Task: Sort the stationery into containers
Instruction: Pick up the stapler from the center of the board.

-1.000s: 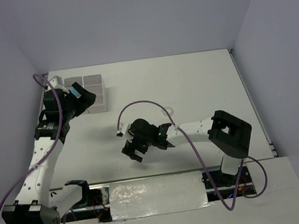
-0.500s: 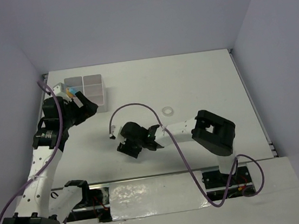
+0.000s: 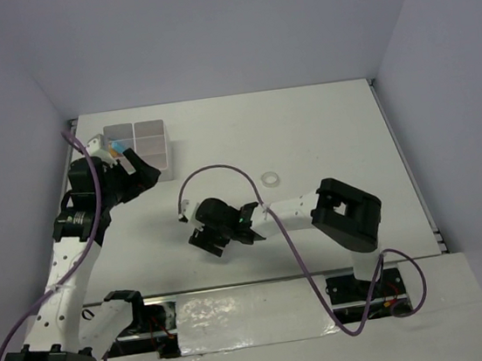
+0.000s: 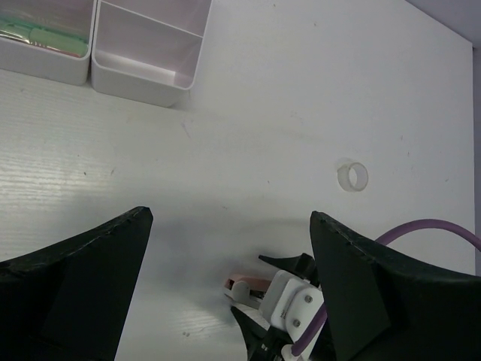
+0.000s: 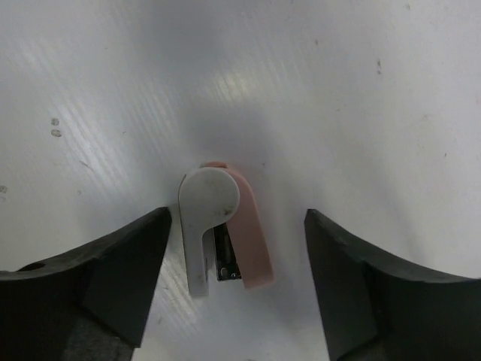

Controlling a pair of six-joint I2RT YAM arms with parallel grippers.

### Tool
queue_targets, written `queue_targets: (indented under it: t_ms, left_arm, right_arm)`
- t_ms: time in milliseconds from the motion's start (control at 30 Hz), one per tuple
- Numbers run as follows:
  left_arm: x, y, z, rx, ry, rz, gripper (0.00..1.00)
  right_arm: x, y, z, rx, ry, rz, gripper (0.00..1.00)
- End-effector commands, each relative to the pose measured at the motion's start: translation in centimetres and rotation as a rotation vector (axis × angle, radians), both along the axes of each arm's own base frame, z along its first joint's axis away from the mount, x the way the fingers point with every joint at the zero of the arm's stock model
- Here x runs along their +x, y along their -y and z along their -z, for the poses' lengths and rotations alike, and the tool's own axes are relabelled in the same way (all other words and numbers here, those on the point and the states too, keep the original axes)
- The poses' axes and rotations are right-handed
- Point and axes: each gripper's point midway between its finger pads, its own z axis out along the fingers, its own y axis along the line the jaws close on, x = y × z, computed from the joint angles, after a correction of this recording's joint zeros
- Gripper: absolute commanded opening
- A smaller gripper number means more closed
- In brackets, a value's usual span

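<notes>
A small white-and-pink stapler [image 5: 222, 235] lies flat on the table, also seen in the left wrist view [image 4: 249, 284]. My right gripper [image 5: 237, 280] is low over it, open, with a finger on each side and a gap to both. From above, the right gripper [image 3: 213, 239] hides the stapler. A clear tape ring [image 3: 270, 179] [image 4: 352, 177] lies on its own behind the right arm. The white divided container [image 3: 149, 137] [image 4: 143, 81] stands at the back left. My left gripper [image 3: 134, 171] [image 4: 231, 216] hovers in front of it, open and empty.
One container compartment holds a green item [image 4: 37, 34], and a blue and orange piece [image 3: 114, 149] shows beside the left wrist. The right arm's purple cable [image 3: 213, 171] loops over the table's middle. Side walls close in left and right.
The right arm has shifted slightly left and settled over the stapler. Its jaws narrowed, then widened slightly. The left gripper drew back a little from the container.
</notes>
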Motion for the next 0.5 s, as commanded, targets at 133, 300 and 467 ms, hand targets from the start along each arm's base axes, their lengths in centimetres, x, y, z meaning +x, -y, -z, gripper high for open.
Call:
queue_targets:
  t_ms: [133, 300, 467]
  left_arm:
    - [0.0, 0.3, -1.3, 0.006, 0.060, 0.034, 0.99]
    - [0.0, 0.4, -1.4, 0.004, 0.062, 0.040, 0.99]
    - [0.1, 0.4, -1.4, 0.004, 0.062, 0.040, 0.99]
  right_arm:
    - [-0.9, 2.1, 1.2, -0.077, -0.031, 0.010, 0.78]
    - [-1.1, 2.3, 1.0, -0.075, -0.033, 0.006, 0.64]
    - [-1.4, 3.1, 1.4, -0.104, -0.052, 0.011, 0.66]
